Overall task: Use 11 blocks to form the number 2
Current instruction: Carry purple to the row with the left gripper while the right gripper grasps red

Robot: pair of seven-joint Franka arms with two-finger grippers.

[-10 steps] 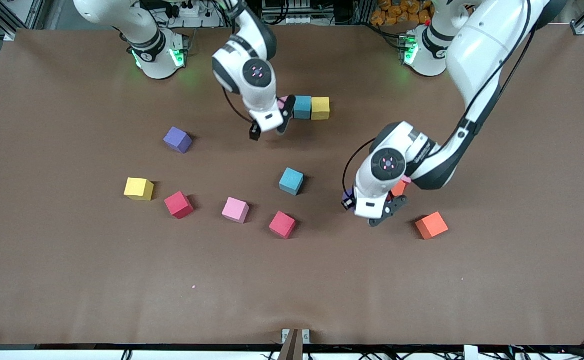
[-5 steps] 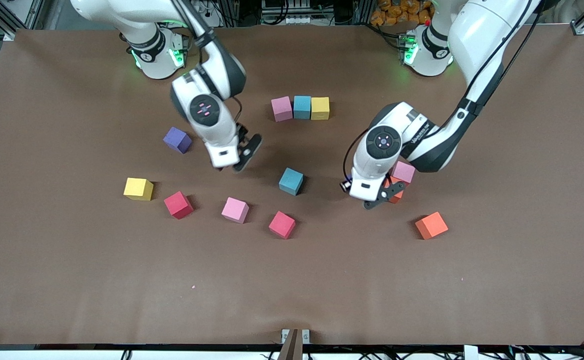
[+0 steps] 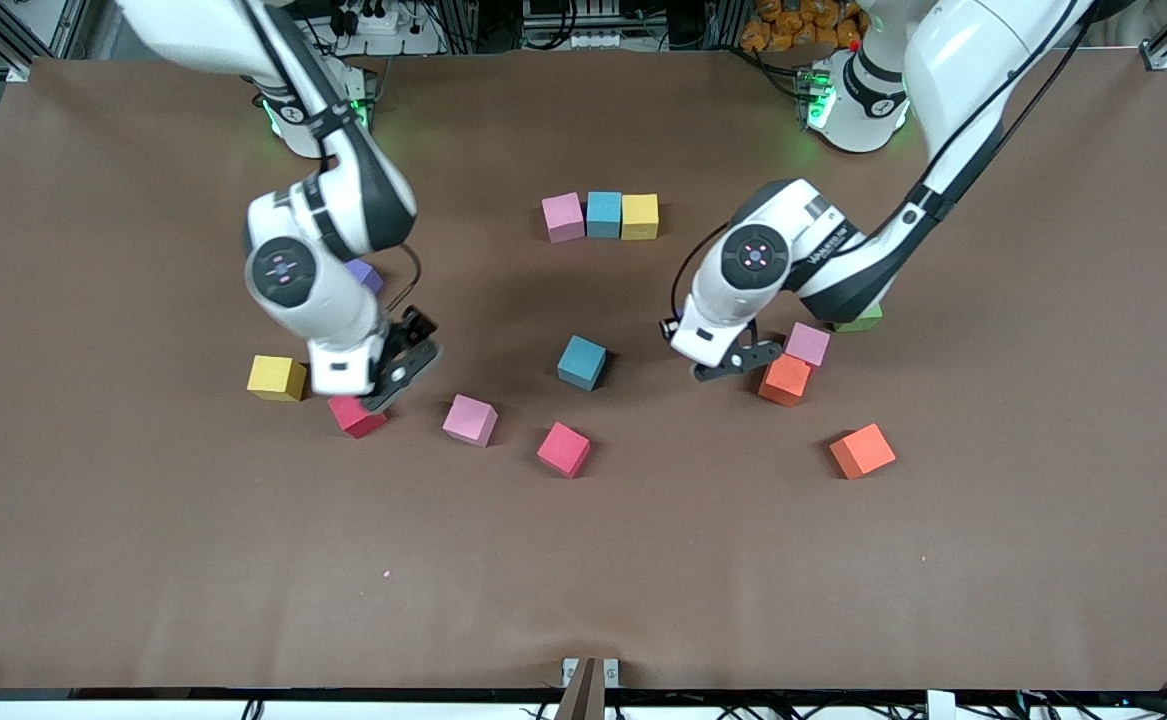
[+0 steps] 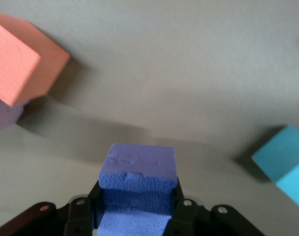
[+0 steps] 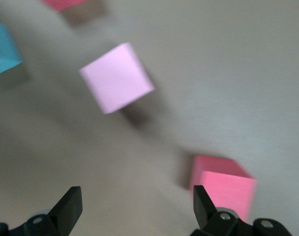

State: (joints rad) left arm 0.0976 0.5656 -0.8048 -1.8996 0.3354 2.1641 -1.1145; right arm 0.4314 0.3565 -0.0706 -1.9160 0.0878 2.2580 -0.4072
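table: brown top, cubes scattered all over it
my right gripper: fingers spread wide, holding nothing, up over the red cube next to the yellow cube
my left gripper: clenched on a purple cube, up over bare table beside the orange cube
number 2 so far: pink, blue and yellow cubes touching in a row near our bases
loose ones: blue cube, pink cube
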